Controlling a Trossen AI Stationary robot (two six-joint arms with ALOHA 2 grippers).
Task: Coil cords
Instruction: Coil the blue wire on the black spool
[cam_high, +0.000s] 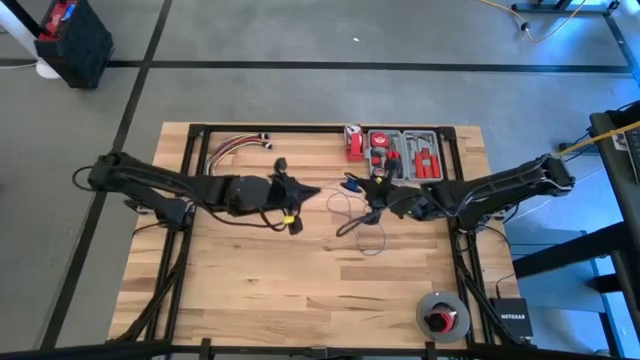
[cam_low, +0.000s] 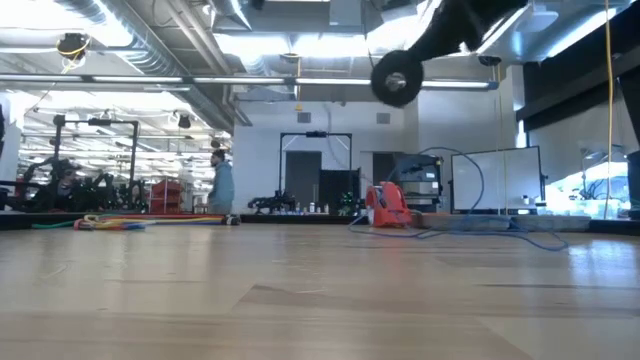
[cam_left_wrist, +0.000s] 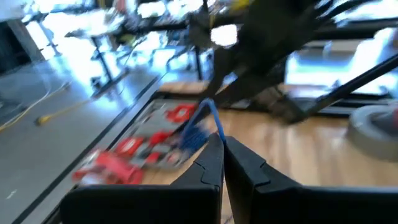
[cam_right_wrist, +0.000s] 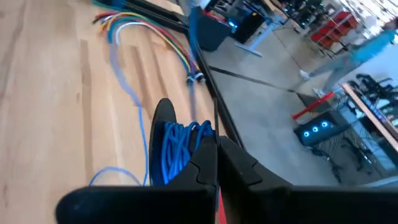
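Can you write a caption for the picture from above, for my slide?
Two grippers, left and right, meet above the blue cord on the table.

Thin blue cord (cam_high: 352, 212) (partly coiled) trails loose loops across table centre.

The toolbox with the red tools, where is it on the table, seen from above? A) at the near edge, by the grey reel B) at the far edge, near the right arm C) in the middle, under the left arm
B: the toolbox lies open at the table's far edge, just beyond the right gripper; the grey reel sits alone at the near edge.
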